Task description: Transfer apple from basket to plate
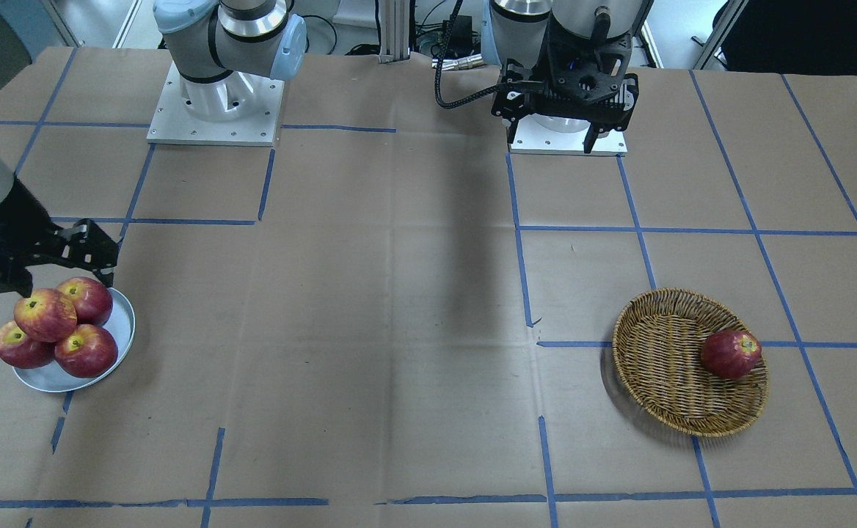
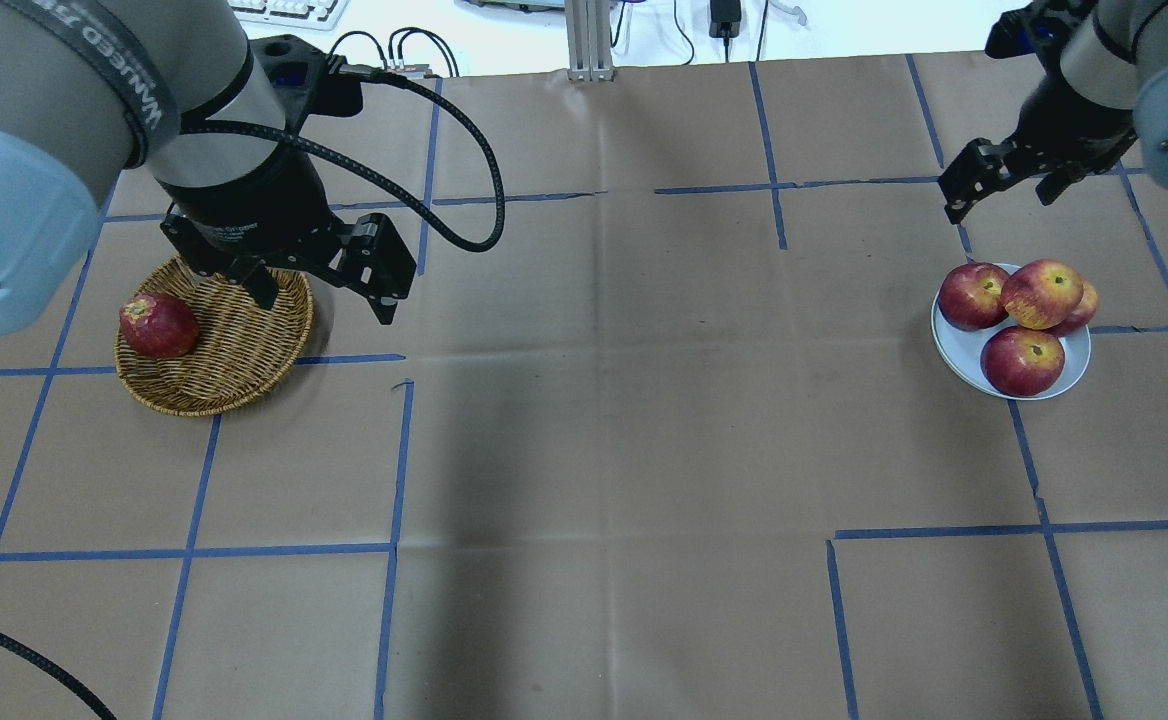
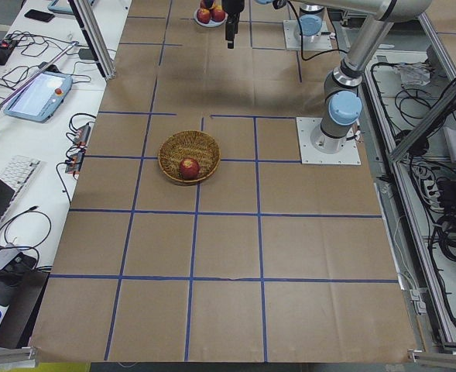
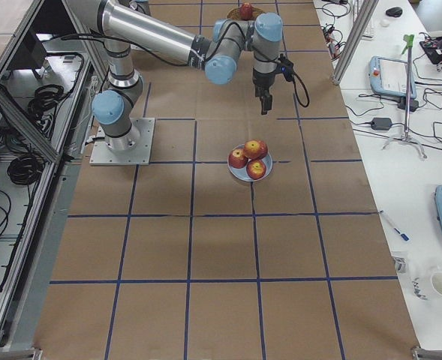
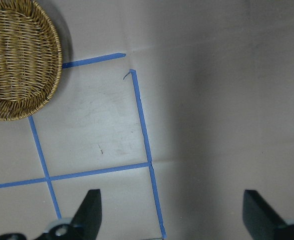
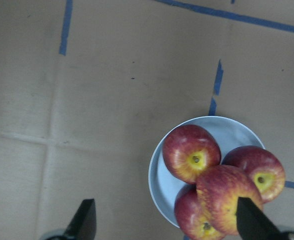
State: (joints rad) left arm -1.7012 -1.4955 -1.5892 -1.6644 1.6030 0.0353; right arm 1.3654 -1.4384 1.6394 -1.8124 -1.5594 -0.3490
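The pale apple (image 2: 1042,293) with a broad yellow-orange blush lies on top of darker red apples on the grey-white plate (image 2: 954,345). It also shows in the front view (image 1: 45,314) and the right wrist view (image 6: 226,197). My right gripper (image 2: 999,195) is open and empty, raised just beyond the plate's rim (image 6: 231,132). The wicker basket (image 2: 244,340) holds one dark all-red apple (image 2: 157,325) at its edge. My left gripper (image 2: 326,300) is open and empty, high beside the basket (image 5: 17,60).
The table is covered in brown paper with a grid of blue tape lines (image 2: 394,450). The two arm bases (image 1: 216,110) stand at the robot's side. Plate and basket lie at opposite ends of the table.
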